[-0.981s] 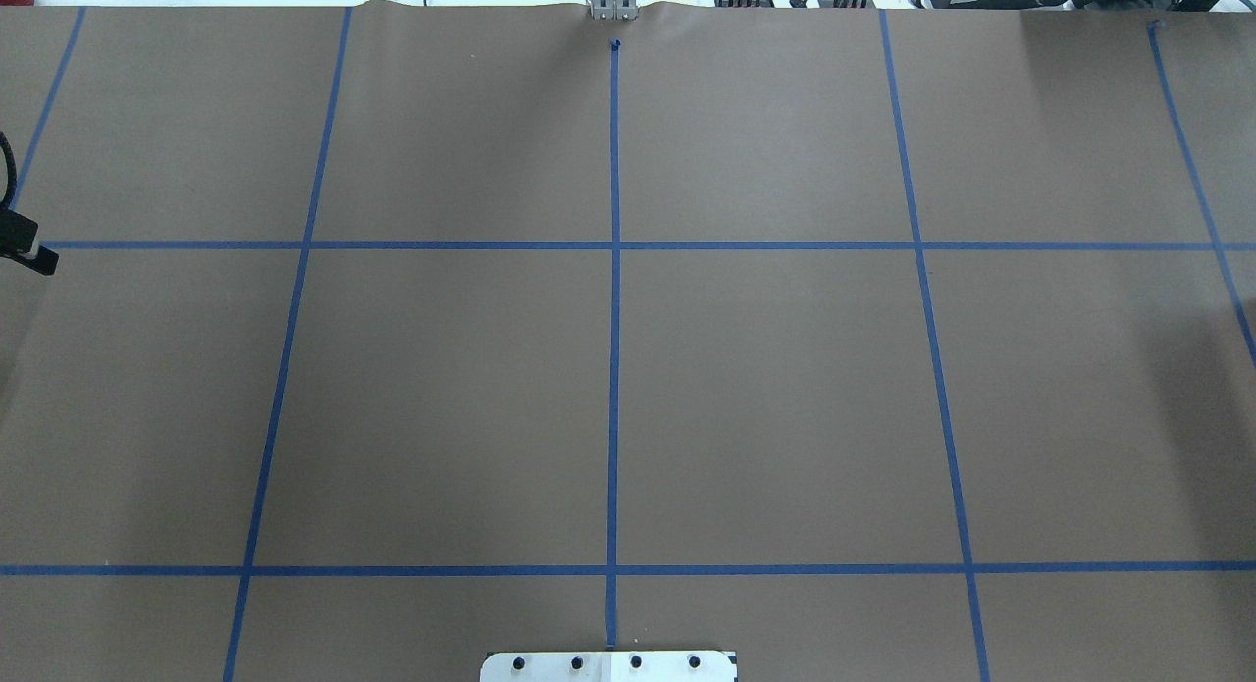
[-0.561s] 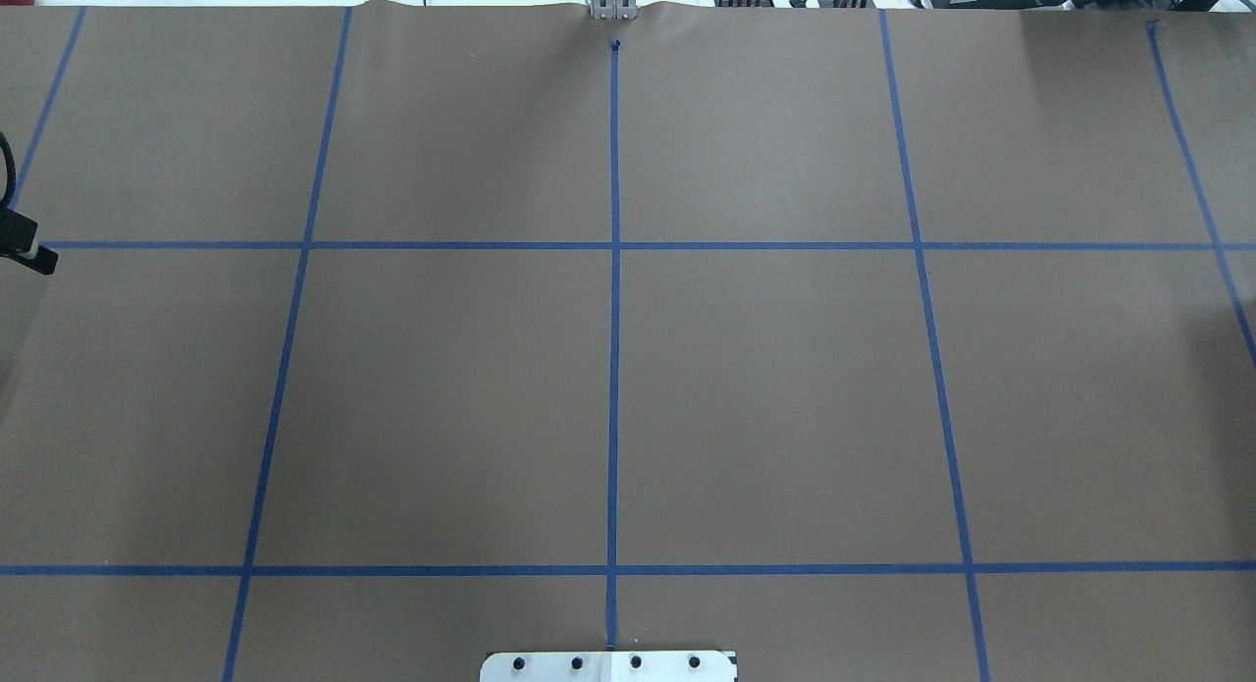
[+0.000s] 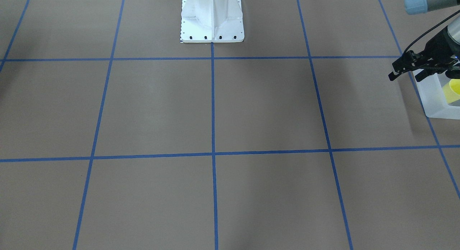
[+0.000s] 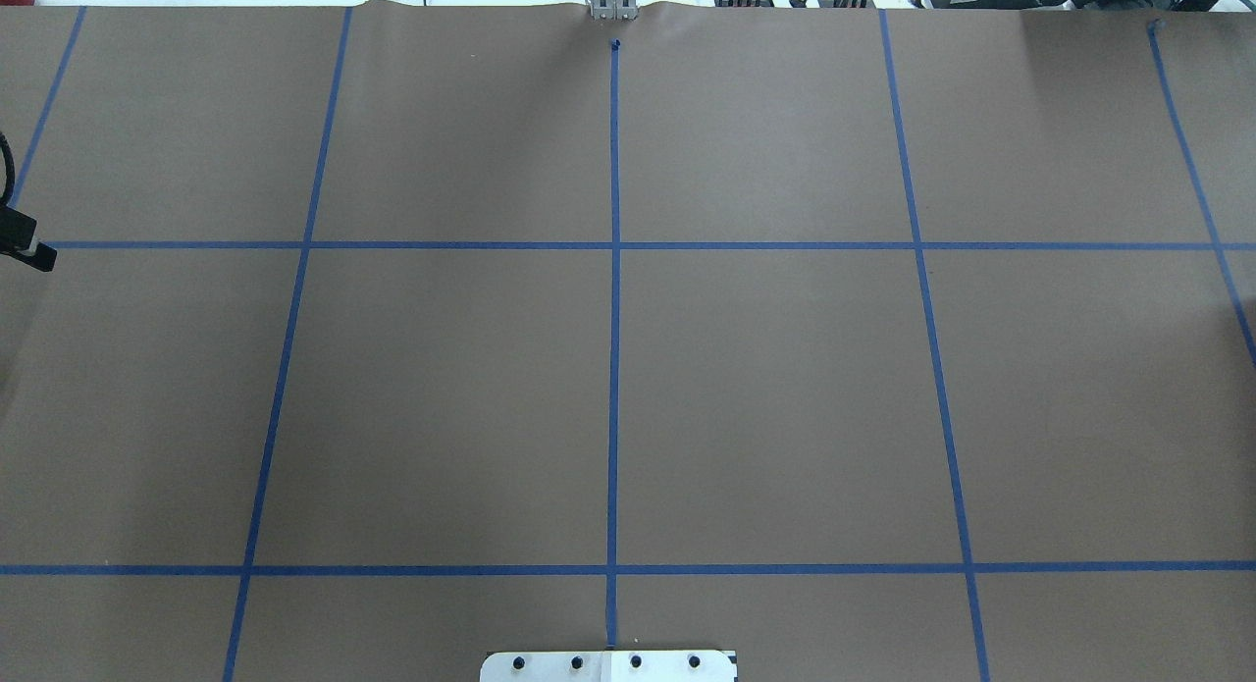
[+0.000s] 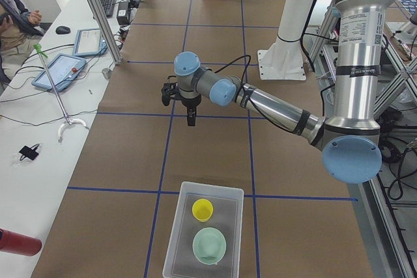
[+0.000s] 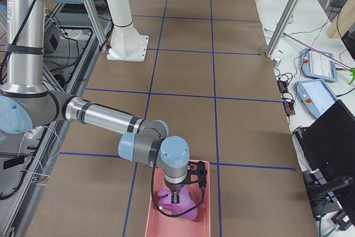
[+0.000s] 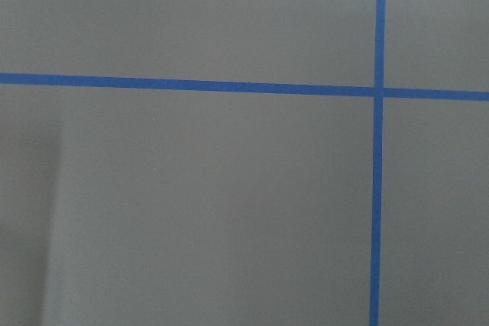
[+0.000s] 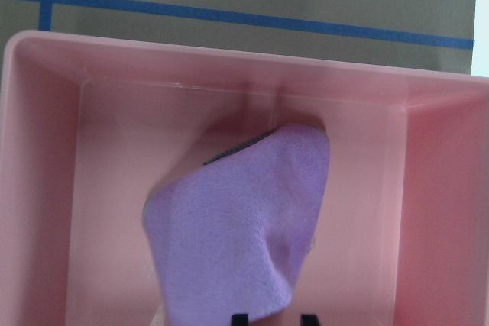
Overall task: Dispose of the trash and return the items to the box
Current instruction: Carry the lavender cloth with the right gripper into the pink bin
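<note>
At the table's left end: translucent box (image 5: 212, 185) containing yellow cup (image 5: 202, 209) and mint-green bowl (image 5: 209, 245), both upright, side by side. Near the box, above the table: left gripper (image 3: 404, 76), fingers spread, empty. At the right end: right gripper (image 8: 273, 318), over pink bin (image 8: 46, 150), apparently pinching purple cloth (image 8: 237, 227).

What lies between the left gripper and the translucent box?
Nothing but brown table paper with blue tape lines: in the exterior left view the stretch from the left gripper to the box is bare.
</note>
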Controlling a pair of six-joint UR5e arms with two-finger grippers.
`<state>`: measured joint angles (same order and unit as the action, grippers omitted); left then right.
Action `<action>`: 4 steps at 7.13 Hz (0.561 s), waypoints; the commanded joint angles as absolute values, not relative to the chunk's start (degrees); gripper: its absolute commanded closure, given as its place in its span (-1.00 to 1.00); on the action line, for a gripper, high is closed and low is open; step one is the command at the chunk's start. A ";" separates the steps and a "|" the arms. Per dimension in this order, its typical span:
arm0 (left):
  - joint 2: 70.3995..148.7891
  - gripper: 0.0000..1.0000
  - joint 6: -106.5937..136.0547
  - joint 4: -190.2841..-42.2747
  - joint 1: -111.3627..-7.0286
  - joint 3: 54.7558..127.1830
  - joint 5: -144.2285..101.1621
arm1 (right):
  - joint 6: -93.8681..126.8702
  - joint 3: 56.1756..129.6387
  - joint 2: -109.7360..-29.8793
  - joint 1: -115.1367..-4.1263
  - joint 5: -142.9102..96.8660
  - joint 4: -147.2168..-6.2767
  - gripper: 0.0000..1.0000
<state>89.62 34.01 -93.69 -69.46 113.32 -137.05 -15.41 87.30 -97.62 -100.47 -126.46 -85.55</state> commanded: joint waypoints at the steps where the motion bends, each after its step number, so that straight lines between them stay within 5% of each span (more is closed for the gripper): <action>1: 89.39 -0.96 33.05 -93.78 -69.61 113.29 -136.32 | -14.86 89.89 -96.51 -100.72 -128.40 -85.95 -1.00; 4: 86.93 -0.96 22.37 -93.78 -71.27 113.29 -132.36 | 2.22 99.55 -95.54 -94.17 -133.67 -86.13 -1.00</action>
<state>88.10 27.26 -93.78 -70.23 113.32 -132.99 -5.40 95.36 -95.82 -97.94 -132.05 -86.15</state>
